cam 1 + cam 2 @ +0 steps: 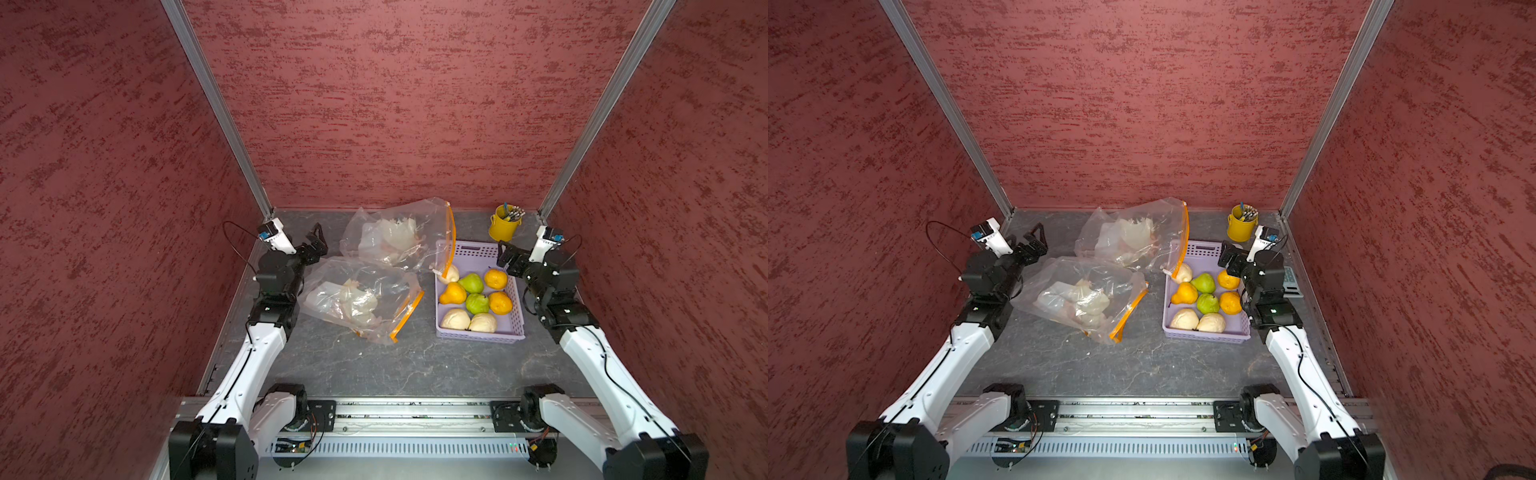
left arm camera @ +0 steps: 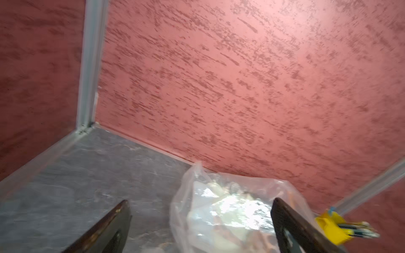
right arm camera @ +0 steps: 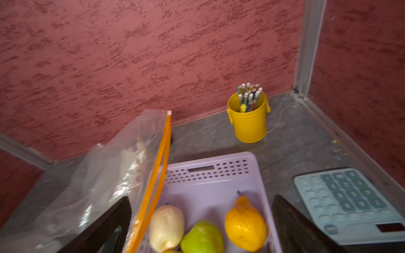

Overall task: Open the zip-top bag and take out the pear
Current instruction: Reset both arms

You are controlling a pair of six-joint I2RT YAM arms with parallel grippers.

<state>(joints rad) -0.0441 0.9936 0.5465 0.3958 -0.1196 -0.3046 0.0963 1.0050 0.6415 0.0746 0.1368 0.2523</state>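
Presently, the nearer zip-top bag (image 1: 357, 297) lies slumped on the counter (image 1: 374, 365), with its orange zip strip (image 1: 407, 316) toward the basket (image 1: 478, 337) of pears (image 1: 473, 282); its pale contents cannot be confirmed as a pear. The farther bag (image 1: 395, 237) sits crumpled, its zip end overhanging the basket rim. The left claw (image 1: 316, 245) and right claw (image 1: 503, 255) both stand fully open and empty. Expect thin, limp, slippery film, so take hold at the stiffer zip strip.

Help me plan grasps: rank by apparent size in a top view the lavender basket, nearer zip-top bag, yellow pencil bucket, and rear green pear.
1. Nearer zip-top bag and lavender basket: too alike to rank.
2. Yellow pencil bucket.
3. Rear green pear.
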